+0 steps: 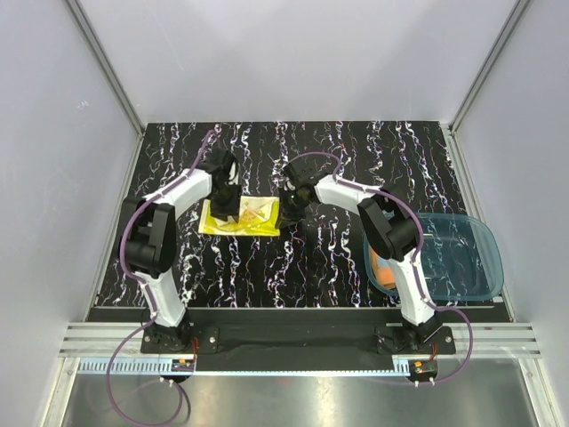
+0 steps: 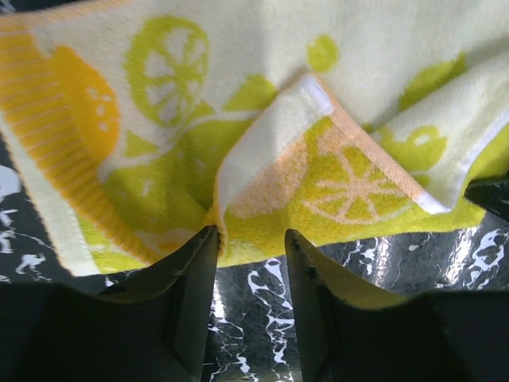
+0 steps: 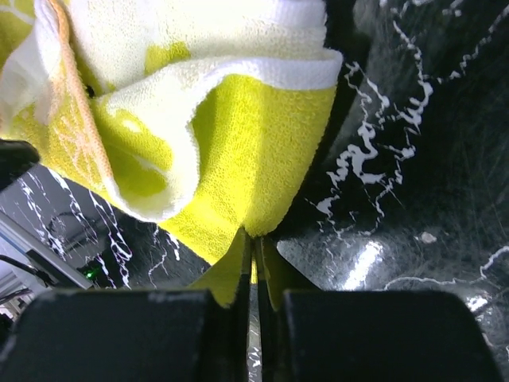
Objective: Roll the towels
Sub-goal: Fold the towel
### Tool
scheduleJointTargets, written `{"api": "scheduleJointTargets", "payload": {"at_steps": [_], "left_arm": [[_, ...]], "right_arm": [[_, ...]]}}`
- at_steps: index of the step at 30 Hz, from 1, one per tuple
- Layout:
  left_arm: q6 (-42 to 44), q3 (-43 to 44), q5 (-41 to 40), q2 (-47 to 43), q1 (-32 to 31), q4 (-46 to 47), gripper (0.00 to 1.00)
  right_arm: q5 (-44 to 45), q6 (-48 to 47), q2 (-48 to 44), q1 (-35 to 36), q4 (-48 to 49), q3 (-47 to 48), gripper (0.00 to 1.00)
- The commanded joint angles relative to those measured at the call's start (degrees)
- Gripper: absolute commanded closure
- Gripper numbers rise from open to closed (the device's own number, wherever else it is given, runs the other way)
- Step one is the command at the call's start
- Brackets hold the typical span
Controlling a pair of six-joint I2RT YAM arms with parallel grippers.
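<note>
**Yellow towel** (image 1: 253,222): on the table (image 1: 356,160), rumpled, one corner folded over; not rolled.
**Right gripper** (image 3: 254,243): clenched on a corner of the yellow towel, with cloth bunched just ahead of its tips.
**Left gripper** (image 2: 250,239): jaws apart, the folded edge at its left tip; nothing pinched.
**Orange towel** (image 1: 383,272): in the tray (image 1: 493,258), well to the right of the right gripper and half hidden by the arm.
**Progress**: early; judged none rolled, both left.

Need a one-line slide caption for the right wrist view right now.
Right gripper shut on the edge of the yellow towel, cloth bunched over the black marbled table.
</note>
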Motion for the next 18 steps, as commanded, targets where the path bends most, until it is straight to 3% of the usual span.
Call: {"api": "scheduleJointTargets", "payload": {"at_steps": [1,8,10,14,18], "left_arm": [[-1.55,-2.88,3.14,-2.99,-0.99,0.42,0.61],[-2.43,-5.26,1.49,-4.13,-0.99,0.24,0.85],[-2.43,-4.03,-0.27,-4.4,-0.99,-0.55,0.87],[-2.17,-2.18,-3.44,-4.31,-0.99,-1.78,0.62],[-1.99,-1.57,-5.81,-3.52,-0.99,-1.78,0.56]], "right_arm": [[4.16,-1.82,-0.78,0.08,-2.6,-4.08,0.98],[3.11,-2.35,-2.45,-0.8,-0.49,-8.91,1.0],[3.11,-2.53,-3.07,-0.89,-0.4,-9.18,1.0],[3.2,-2.88,-4.03,-0.89,-0.23,-10.5,1.0],[3.11,-3.06,-4.47,-0.98,-0.49,-10.5,1.0]]}}
